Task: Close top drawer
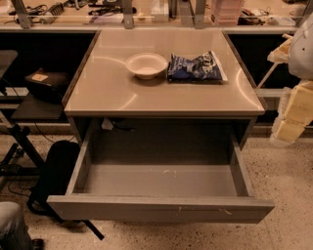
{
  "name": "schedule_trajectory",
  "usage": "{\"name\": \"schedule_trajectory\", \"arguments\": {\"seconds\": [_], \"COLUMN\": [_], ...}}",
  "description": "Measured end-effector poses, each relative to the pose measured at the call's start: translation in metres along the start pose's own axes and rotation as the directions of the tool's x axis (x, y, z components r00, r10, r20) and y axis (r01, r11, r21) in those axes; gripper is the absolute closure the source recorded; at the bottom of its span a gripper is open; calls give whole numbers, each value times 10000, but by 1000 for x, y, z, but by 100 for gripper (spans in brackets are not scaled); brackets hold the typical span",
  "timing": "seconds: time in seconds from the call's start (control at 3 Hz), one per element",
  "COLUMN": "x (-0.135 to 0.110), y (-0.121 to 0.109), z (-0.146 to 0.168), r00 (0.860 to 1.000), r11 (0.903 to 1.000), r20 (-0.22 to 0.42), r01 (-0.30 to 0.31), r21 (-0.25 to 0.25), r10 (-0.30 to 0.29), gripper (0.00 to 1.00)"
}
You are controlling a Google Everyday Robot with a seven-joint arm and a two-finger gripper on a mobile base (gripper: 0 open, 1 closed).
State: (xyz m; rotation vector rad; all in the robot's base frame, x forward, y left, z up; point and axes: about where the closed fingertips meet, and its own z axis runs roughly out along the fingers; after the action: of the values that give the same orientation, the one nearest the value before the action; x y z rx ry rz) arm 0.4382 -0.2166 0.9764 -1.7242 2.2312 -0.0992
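The top drawer (161, 207) is a wide, shallow grey metal drawer under the table top (161, 93). It is pulled far out toward me, and its inside shows empty. Its plain front panel has small white scratch marks and no handle. My gripper (292, 117) is at the right edge of the view, pale and yellowish, beside the table's right front corner. It is above and to the right of the drawer's right side and apart from it.
A white bowl (146, 65) and a blue snack bag (195, 67) lie on the table top. A black bag (56, 171) sits on the floor left of the drawer. A cluttered shelf (146, 12) runs along the back. A dark stand (19, 141) is at left.
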Motion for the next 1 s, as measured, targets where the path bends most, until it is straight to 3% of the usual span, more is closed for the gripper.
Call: {"name": "schedule_trajectory", "arguments": {"seconds": [0.67, 1.0], "x": [9, 30], "y": [12, 46], "z": [4, 16], "r00": [9998, 9973], "r11": [9998, 9972], "r20": [104, 255], "r01": [-191, -702], "r21": [114, 255], "r10": [190, 695], "gripper": [0, 0]}}
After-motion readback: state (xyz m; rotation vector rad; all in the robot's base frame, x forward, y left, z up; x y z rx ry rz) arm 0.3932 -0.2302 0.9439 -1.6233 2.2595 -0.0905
